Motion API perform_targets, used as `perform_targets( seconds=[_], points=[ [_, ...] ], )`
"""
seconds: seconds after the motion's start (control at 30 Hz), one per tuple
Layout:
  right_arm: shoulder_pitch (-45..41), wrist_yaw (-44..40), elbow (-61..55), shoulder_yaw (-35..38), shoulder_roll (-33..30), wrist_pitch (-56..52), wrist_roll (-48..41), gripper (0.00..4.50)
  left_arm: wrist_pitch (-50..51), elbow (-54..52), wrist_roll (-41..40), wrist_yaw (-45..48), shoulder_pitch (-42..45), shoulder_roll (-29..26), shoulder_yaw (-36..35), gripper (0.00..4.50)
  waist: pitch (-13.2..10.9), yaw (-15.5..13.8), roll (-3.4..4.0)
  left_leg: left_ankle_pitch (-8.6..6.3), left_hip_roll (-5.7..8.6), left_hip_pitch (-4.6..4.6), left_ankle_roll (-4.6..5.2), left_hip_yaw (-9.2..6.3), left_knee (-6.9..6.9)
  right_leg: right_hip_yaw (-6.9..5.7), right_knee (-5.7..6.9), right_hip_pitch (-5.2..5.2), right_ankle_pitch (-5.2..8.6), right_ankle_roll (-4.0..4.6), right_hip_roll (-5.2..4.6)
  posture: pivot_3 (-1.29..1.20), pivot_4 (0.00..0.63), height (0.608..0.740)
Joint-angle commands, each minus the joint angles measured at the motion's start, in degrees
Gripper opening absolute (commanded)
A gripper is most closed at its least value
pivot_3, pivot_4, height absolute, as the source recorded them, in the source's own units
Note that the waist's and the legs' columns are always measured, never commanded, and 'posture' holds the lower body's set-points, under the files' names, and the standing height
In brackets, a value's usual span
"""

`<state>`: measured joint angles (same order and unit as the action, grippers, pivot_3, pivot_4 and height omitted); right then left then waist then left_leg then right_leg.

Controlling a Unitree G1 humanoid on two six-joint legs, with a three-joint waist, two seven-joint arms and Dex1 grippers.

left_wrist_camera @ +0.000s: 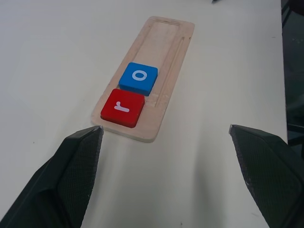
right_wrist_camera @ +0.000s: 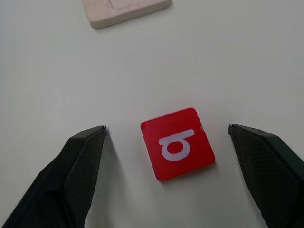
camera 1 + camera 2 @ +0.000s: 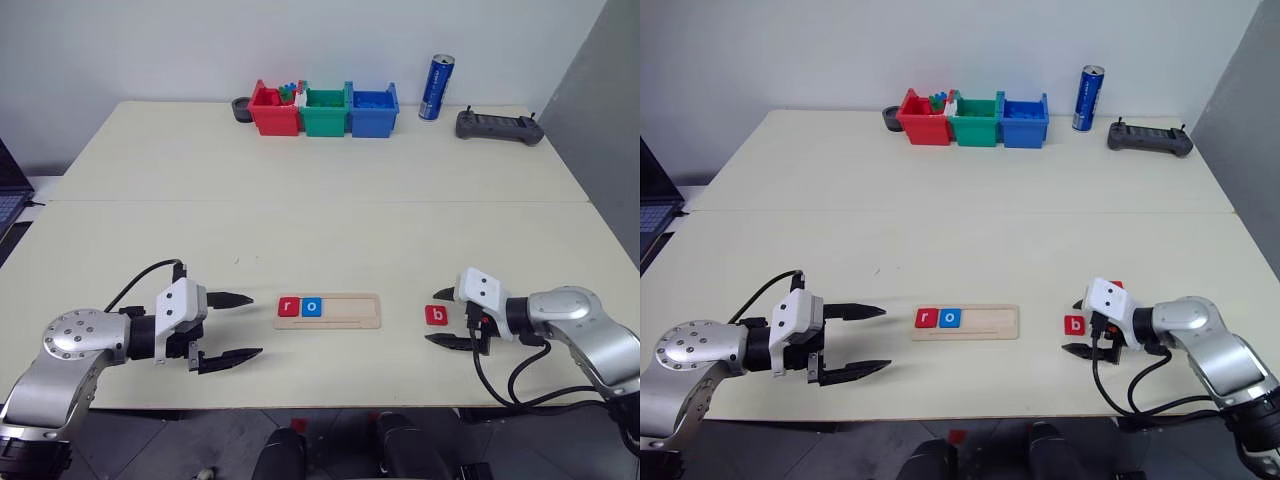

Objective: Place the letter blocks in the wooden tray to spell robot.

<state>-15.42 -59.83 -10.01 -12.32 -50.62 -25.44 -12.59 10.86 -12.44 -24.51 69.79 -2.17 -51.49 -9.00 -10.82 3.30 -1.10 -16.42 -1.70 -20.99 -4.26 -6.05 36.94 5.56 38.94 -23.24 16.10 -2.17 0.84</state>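
Pale table [image 3: 330, 230]: right gripper [image 2: 166, 130] gaping wide, red b block [image 2: 177, 143] right between its fingers, untouched. Left gripper [image 3: 238, 326] open too, wooden tray [image 3: 345, 318] just ahead.

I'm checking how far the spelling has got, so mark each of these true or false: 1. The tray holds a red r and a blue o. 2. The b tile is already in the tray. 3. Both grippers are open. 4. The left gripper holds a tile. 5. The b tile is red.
1. True: the red r tile and blue o tile sit side by side in the wooden tray.
2. False: the b tile lies on the table, between the right gripper fingers.
3. True.
4. False: the left gripper is empty.
5. True.
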Motion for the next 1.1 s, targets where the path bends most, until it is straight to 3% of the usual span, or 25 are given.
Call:
perform_targets(
  seconds=[0.03, 0.2, 0.33, 0.4, 0.67, 1.1],
  points=[
    [-1.23, -2.09, 0.97, -0.33, 0.03, 1.21, 0.77, 3.13, -0.57, -1.57, -0.28, -0.31, -0.8, -0.66, -2.01, 4.5, 0.0, 0.0, 0.0, 0.0, 0.0, 0.0, 0.0, -0.01, 0.0, -0.01, 0.0, 0.0, 0.0, 0.0, 0.0, 0.0, 0.15, 0.74],
    [-2.65, -3.51, -3.02, 0.66, 1.11, -1.68, -2.22, 1.44, -1.06, -0.58, -0.33, -0.61, -1.45, -0.73, -3.14, 4.5, 0.0, -0.01, 0.0, 0.0, 0.0, 0.0, 0.0, -0.02, 0.0, -0.01, 0.01, 0.0, -0.01, 0.02, 0.0, 0.0, 0.15, 0.74],
    [-4.15, -2.87, -9.32, 0.1, 2.83, -6.29, -4.35, 1.46, -1.86, 0.91, 0.11, -0.6, -1.29, -1.01, -3.93, 4.5, -0.01, 0.04, 0.01, 0.0, -0.01, 0.0, 0.0, -0.03, 0.0, -0.02, 0.03, 0.0, -0.01, 0.02, 0.01, 0.0, 0.15, 0.74],
    [-6.31, -0.04, -12.96, -3.95, 6.48, -9.25, -2.76, 1.46, -2.13, 2.07, 0.54, -0.45, -0.39, -1.33, -3.99, 4.5, 0.0, 0.14, 0.0, 0.0, -0.01, 0.02, 0.0, -0.03, 0.0, -0.02, 0.03, 0.0, -0.01, 0.02, 0.01, 0.0, 0.15, 0.74],
    [-15.31, 9.88, -8.65, -14.29, 20.45, -13.35, 5.44, 1.46, -0.94, 1.83, 1.15, -1.25, 2.36, -0.89, -2.3, 4.5, 0.0, -0.03, -0.02, 0.01, 0.03, -0.05, -0.02, -0.07, 0.02, -0.05, 0.03, -0.03, -0.03, 0.04, -0.03, 0.0, 0.15, 0.74],
    [-19.69, 6.75, -2.12, -18.5, 22.65, -8.56, 9.81, 1.46, 1.83, -1.4, 1.07, -3.0, 4.47, -0.76, -0.42, 4.5, 0.0, 0.05, -0.02, 0.0, 0.01, -0.04, -0.01, -0.14, 0.0, -0.14, 0.08, -0.04, -0.04, 0.06, -0.02, 0.0, 0.15, 0.74]
  ],
)
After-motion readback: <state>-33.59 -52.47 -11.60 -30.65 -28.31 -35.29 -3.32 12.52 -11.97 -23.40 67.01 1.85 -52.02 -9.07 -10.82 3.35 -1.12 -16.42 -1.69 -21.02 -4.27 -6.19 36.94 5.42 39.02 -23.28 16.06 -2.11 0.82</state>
